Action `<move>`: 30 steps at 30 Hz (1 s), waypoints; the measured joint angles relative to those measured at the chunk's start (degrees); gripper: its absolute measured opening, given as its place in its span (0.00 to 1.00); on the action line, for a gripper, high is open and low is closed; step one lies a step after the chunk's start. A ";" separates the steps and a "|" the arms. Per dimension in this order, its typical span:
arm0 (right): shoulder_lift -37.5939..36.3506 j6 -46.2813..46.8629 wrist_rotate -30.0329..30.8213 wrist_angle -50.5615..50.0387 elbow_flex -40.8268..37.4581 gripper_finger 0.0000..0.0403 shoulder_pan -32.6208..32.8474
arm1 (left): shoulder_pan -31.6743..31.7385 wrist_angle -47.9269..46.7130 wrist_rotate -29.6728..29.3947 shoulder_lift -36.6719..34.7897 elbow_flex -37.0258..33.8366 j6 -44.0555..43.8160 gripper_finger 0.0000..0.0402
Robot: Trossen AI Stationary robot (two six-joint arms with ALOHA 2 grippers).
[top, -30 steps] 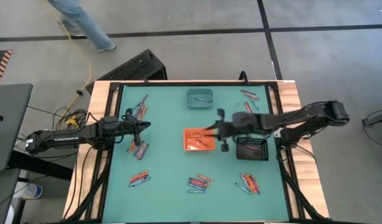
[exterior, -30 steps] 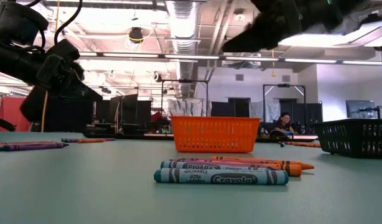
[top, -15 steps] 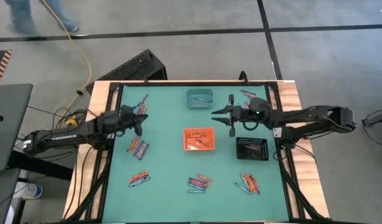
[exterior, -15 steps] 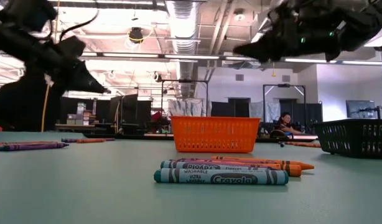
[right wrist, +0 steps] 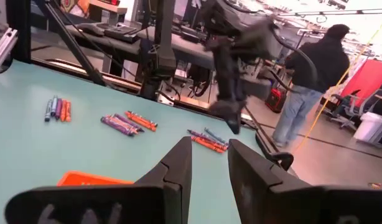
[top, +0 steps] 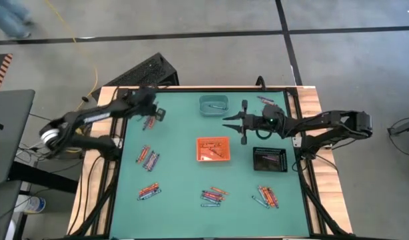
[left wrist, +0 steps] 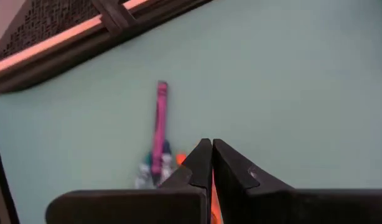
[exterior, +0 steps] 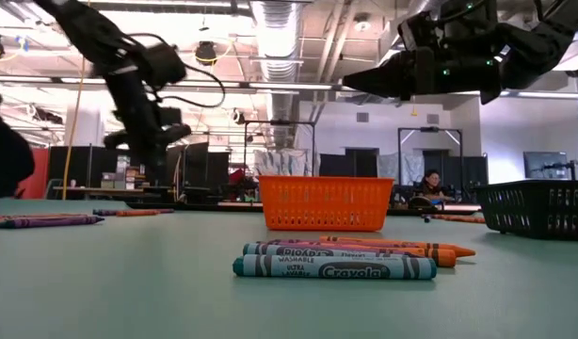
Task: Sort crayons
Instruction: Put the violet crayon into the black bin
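I have the left gripper (top: 159, 114) closed and empty over the pile of crayons (top: 149, 120) at the mat's far left. My right gripper (top: 232, 125) hangs released between the teal tray (top: 213, 105) and orange tray (top: 212, 149).

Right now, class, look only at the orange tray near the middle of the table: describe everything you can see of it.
The orange tray is a small, shallow, square basket that looks like plastic, its walls a mesh of fine slots, as the low view shows. It sits flat and upright on the green table, near the middle, apart from the teal tray and the black tray. A few crayons lie inside on its floor. Neither gripper touches it; the right gripper hangs above the table beside it.
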 joint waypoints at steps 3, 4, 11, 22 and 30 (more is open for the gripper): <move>0.00 -1.08 0.00 0.18 0.00 0.27 -0.15 | 2.06 -0.01 0.74 6.58 4.27 2.48 0.02; 0.00 -1.11 0.00 0.11 0.00 0.27 -0.23 | 2.59 -0.05 1.14 8.59 5.58 3.32 0.03; 0.00 -0.87 0.00 -2.53 0.00 0.27 -0.26 | 6.41 -2.21 1.07 20.10 12.80 7.09 0.20; 0.00 0.57 0.00 -6.22 0.00 0.27 -0.20 | 10.59 -6.10 1.28 23.06 15.39 9.74 0.34; 0.00 1.31 -0.03 -6.97 -0.03 0.27 1.57 | 12.30 -7.03 4.66 23.06 15.12 9.96 0.34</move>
